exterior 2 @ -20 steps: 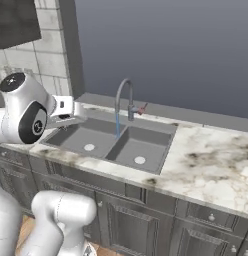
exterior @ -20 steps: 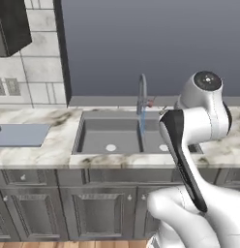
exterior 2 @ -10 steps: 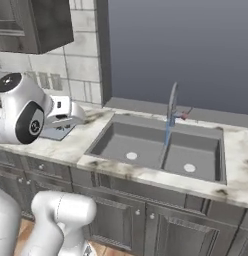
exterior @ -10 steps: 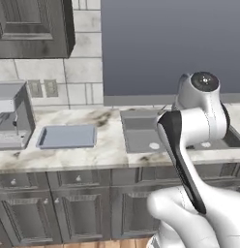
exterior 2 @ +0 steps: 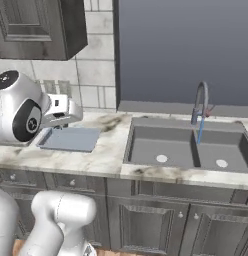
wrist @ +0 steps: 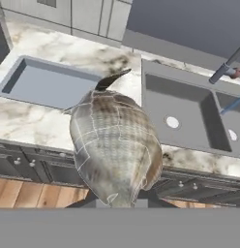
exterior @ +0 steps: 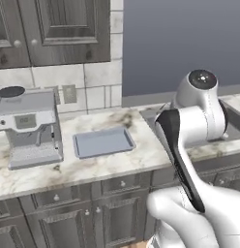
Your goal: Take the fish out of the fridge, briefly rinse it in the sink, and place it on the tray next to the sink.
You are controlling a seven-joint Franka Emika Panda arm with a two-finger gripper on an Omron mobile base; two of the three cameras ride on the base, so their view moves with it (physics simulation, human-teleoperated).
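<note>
My pincer [wrist: 117, 201] is closed on the fish [wrist: 114, 147], which fills the middle of my hand view, scaled grey-brown body toward me and dark tail pointing away. The fish hangs in the air above the front edge of the marbled table [wrist: 30, 123], between the tray [wrist: 44, 85] and the sink [wrist: 180, 114]. The blue-grey tray lies flat on the table just left of the sink, with nothing on it. The sink's two grey basins each show a round drain, and its curved faucet [exterior 2: 200, 102] rises behind them. A silver-grey coffee machine [exterior: 30, 128] stands on the table left of the tray, under dark grey cabinets [exterior: 49, 31].
</note>
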